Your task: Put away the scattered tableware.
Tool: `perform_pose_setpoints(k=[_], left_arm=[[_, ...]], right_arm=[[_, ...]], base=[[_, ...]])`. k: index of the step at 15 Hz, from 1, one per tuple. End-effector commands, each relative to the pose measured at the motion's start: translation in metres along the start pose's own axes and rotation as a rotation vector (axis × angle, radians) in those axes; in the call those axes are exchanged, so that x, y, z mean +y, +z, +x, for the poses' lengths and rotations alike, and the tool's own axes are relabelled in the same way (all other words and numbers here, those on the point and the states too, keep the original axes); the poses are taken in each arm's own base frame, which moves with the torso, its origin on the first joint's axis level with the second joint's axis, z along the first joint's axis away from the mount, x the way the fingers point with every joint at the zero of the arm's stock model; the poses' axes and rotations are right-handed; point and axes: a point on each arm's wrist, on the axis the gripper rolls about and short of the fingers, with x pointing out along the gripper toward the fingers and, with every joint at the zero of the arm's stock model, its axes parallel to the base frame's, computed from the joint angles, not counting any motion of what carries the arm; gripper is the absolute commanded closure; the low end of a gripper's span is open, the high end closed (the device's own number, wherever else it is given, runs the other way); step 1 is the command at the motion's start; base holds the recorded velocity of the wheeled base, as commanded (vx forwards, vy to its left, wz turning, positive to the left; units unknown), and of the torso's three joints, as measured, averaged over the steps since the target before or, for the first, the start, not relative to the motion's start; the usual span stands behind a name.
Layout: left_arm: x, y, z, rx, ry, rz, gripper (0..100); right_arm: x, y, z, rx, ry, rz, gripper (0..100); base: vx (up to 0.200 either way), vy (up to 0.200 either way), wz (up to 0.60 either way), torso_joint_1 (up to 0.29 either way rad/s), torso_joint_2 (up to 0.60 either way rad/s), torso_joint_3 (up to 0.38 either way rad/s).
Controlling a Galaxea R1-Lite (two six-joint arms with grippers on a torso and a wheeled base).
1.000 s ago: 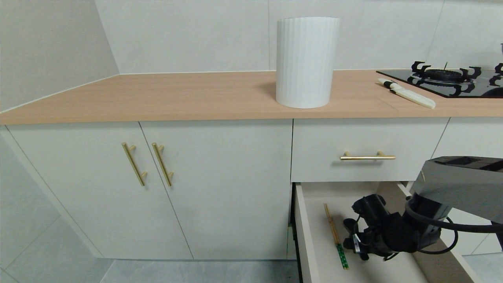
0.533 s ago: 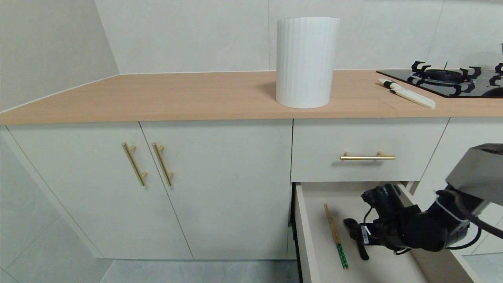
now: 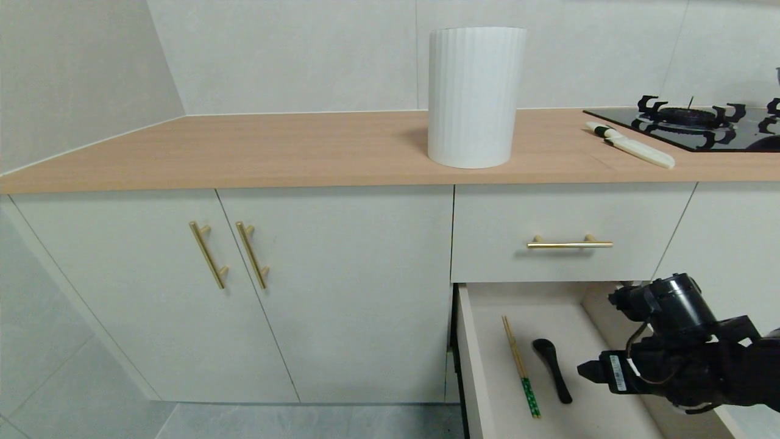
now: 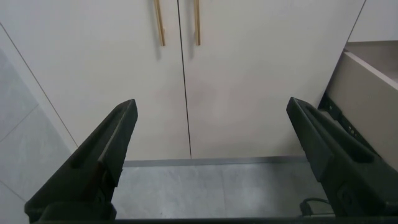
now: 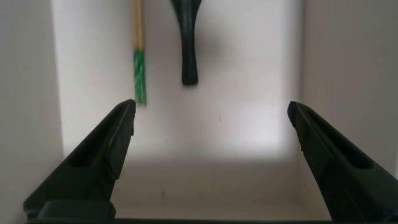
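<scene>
A black spoon [image 3: 551, 368] [image 5: 188, 43] lies on the floor of the open lower drawer [image 3: 472, 360], close beside a pair of wooden chopsticks [image 3: 520, 364] [image 5: 138, 59] with green ends. My right gripper [image 3: 594, 371] [image 5: 210, 109] hovers open over the drawer's right side, a short way from the spoon's handle end, holding nothing. My left gripper [image 4: 211, 109] is open and holds nothing, low in front of the double cabinet doors [image 4: 249, 81]. On the countertop lies a white knife [image 3: 631, 145] with a black band, near the stove.
A tall white ribbed canister [image 3: 472, 97] stands on the wooden countertop [image 3: 274, 146]. The black gas hob [image 3: 688, 125] is at the far right. The drawer above the open one is closed, with a gold handle [image 3: 570, 244]. Grey tiled floor lies to the left.
My right gripper has let go of the black spoon, which now lies beside the chopsticks. The arm has drawn back to the right, away from the spoon.
</scene>
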Motion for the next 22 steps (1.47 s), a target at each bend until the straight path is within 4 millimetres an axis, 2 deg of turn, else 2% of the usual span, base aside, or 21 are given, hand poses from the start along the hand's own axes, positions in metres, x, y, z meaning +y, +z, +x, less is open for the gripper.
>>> perform_pose_setpoints(k=[1, 6, 14, 22], left_arm=[[0.0, 0.0, 0.0, 0.002, 0.0, 0.008, 0], [0.0, 0.0, 0.0, 0.002, 0.0, 0.0, 0], [0.0, 0.0, 0.0, 0.002, 0.0, -0.002, 0], [0.0, 0.0, 0.0, 0.002, 0.0, 0.0, 0]], right_arm=[[-0.006, -0.004, -0.027, -0.043, 0.017, -0.013, 0], [0.001, -0.012, -0.053, -0.034, 0.061, -0.072, 0], [0.01, -0.023, -0.068, -0.016, 0.102, -0.138, 0], [0.022, -0.039, -0.077, 0.049, 0.142, -0.239, 0]], base=[[0.0, 0.0, 0.0, 0.0, 0.0, 0.0], [0.0, 0.0, 0.0, 0.0, 0.0, 0.0], [-0.175, 0.0, 0.0, 0.001, 0.0, 0.003], [0.0, 0.0, 0.0, 0.0, 0.0, 0.0]])
